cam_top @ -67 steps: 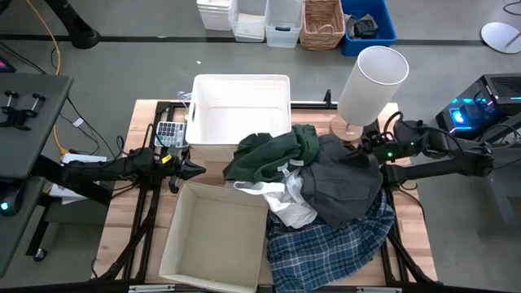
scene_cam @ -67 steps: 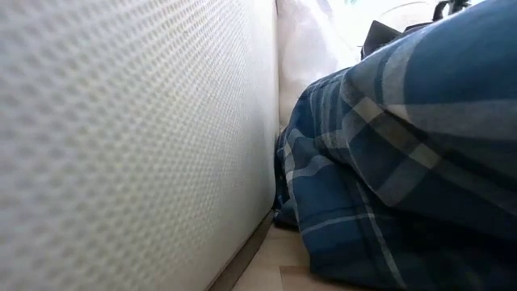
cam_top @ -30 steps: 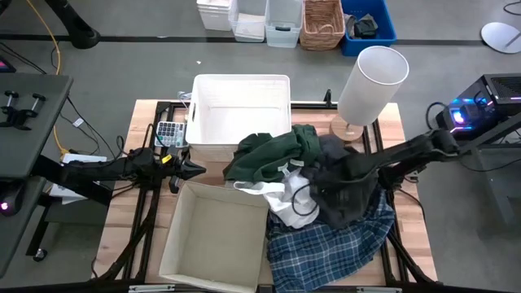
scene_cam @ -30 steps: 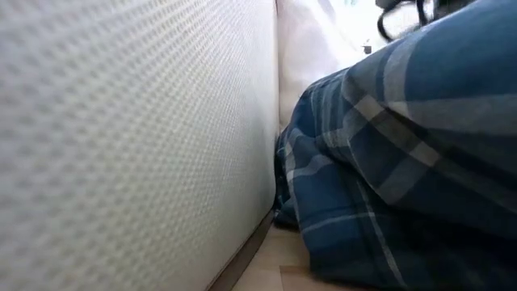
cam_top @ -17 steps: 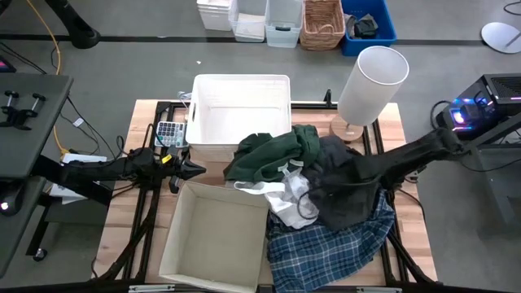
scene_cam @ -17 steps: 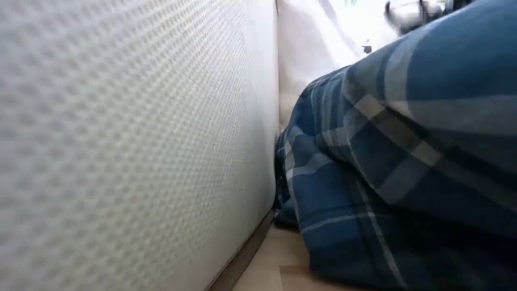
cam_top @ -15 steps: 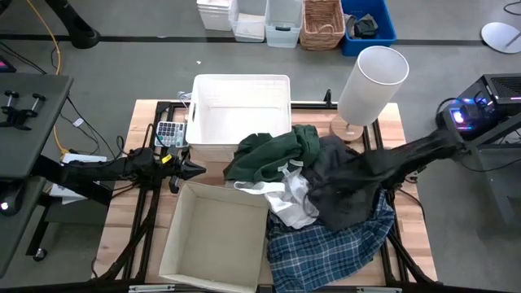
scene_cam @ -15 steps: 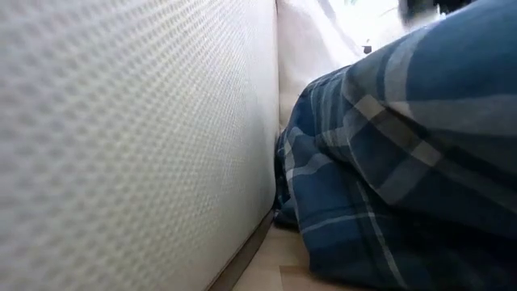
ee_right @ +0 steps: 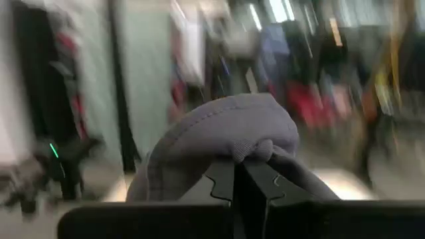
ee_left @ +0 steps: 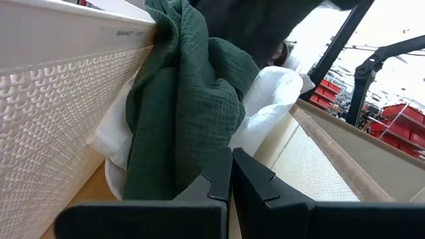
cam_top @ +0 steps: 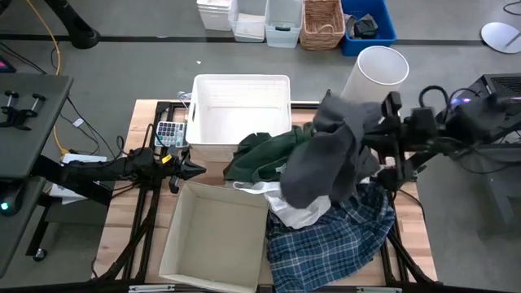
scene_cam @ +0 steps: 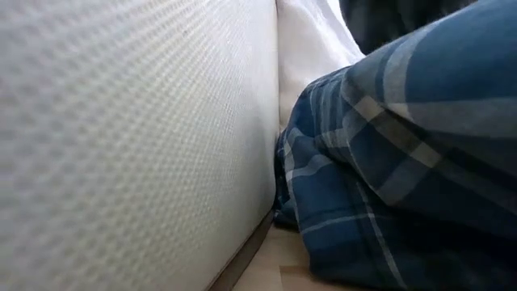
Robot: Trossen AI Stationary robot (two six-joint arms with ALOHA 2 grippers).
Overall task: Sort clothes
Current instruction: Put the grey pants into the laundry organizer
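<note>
The clothes lie heaped at the table's middle right: a dark green garment (cam_top: 269,155) against the white bin (cam_top: 240,106), white garments (cam_top: 299,210), and a blue-and-white plaid shirt (cam_top: 334,240) spread toward the near edge. A dark grey garment (cam_top: 326,155) hangs high over the heap, with my right gripper (ee_right: 238,178) shut on it; in the high view the cloth hides the fingertips. My left gripper (cam_top: 192,169) waits shut at the table's left, level, pointing at the green garment (ee_left: 186,113). My right gripper pinches a bunched fold of the dark grey garment (ee_right: 247,151) between its two fingers, which lie level and point toward the table's left. The cloth drapes over the fingers and hangs slack below them. Its lower edge (cam_top: 295,195) is over the white garments; whether it touches them I cannot tell.
A beige cardboard box (cam_top: 216,236) stands open at the near left, its wall (scene_cam: 121,145) beside the plaid shirt (scene_cam: 404,162). A white lamp (cam_top: 370,77) stands at the far right corner, close to my right arm. A small calculator (cam_top: 168,133) lies left of the bin.
My right gripper has taken hold of the dark grey garment on the heap, then risen steeply and tipped from pointing down to level. The garment has come up off the heap and now hangs, swung toward the table's left and the far edge; the other clothes stayed.
</note>
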